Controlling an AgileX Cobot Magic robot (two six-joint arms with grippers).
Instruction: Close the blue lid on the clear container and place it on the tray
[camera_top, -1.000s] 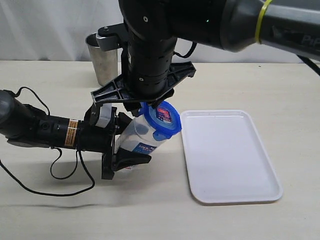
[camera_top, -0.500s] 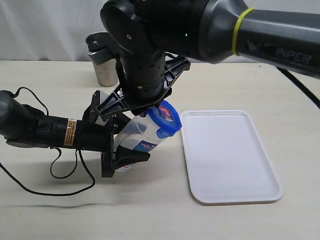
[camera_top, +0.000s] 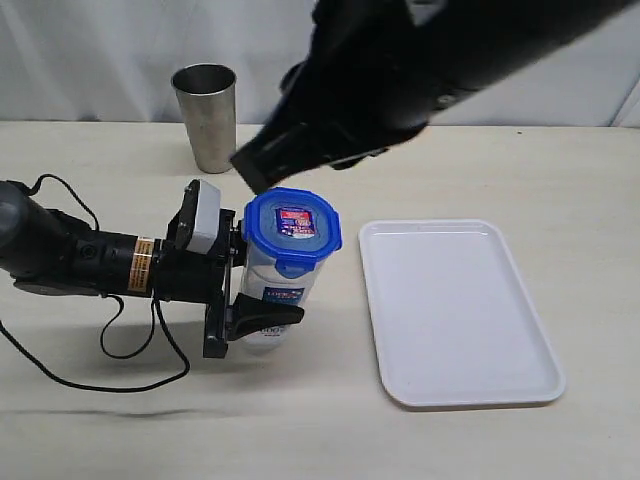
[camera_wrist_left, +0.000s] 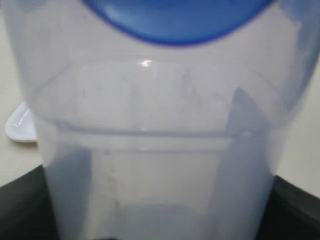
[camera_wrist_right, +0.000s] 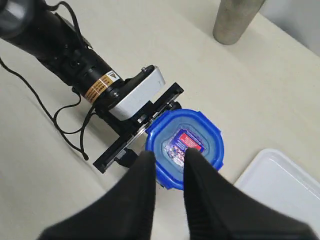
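Lifting clear, your right end effector (camera_wrist_right: 167, 157) is empty, barely open; left end effector (camera_top: 254, 286) grips the clear container (camera_top: 266, 278), upright now, glossy octagonal blue lid (camera_top: 292, 226) on.

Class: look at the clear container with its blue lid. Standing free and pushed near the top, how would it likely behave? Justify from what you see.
The clear container is tall and narrow, so a push near the blue lid would probably tip it, not slide it. It looks empty through its wall, so likely light. Its smooth plastic may slip.
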